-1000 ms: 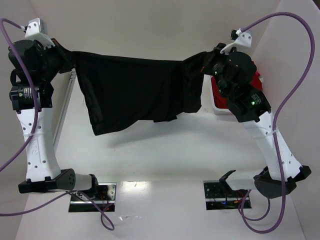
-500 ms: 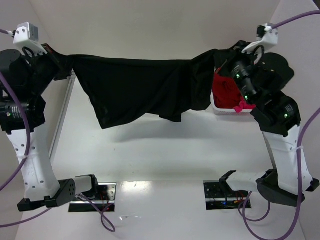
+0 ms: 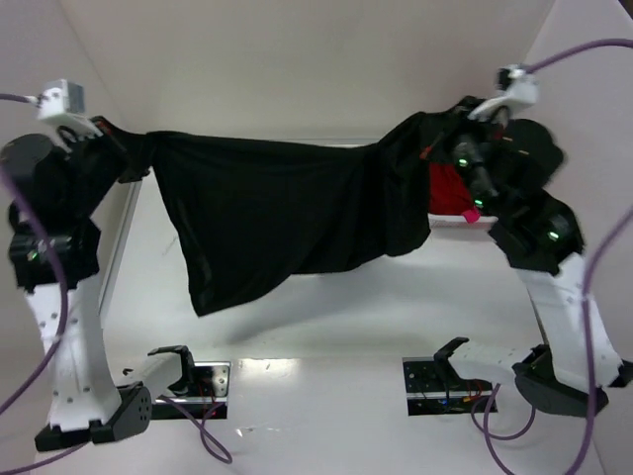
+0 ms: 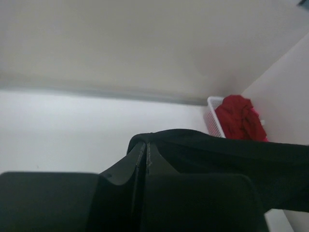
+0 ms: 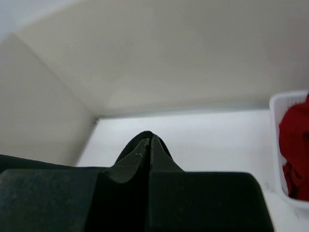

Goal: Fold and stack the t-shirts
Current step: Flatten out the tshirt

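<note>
While left hand and right hand each clamp its top edge, the black t-shirt hangs stretched between them above the worktop; soft, light cloth, likely best held by corners.

Both arms stand raised high, elbows bent, wrists spread wide apart. The left gripper and right gripper have jaws pressed together, each pinching an edge of the shirt.

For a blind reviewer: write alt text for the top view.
A black t-shirt hangs stretched between the left gripper and right gripper, each shut on one end, above the table. Red cloth lies in a white basket near the right arm.
</note>
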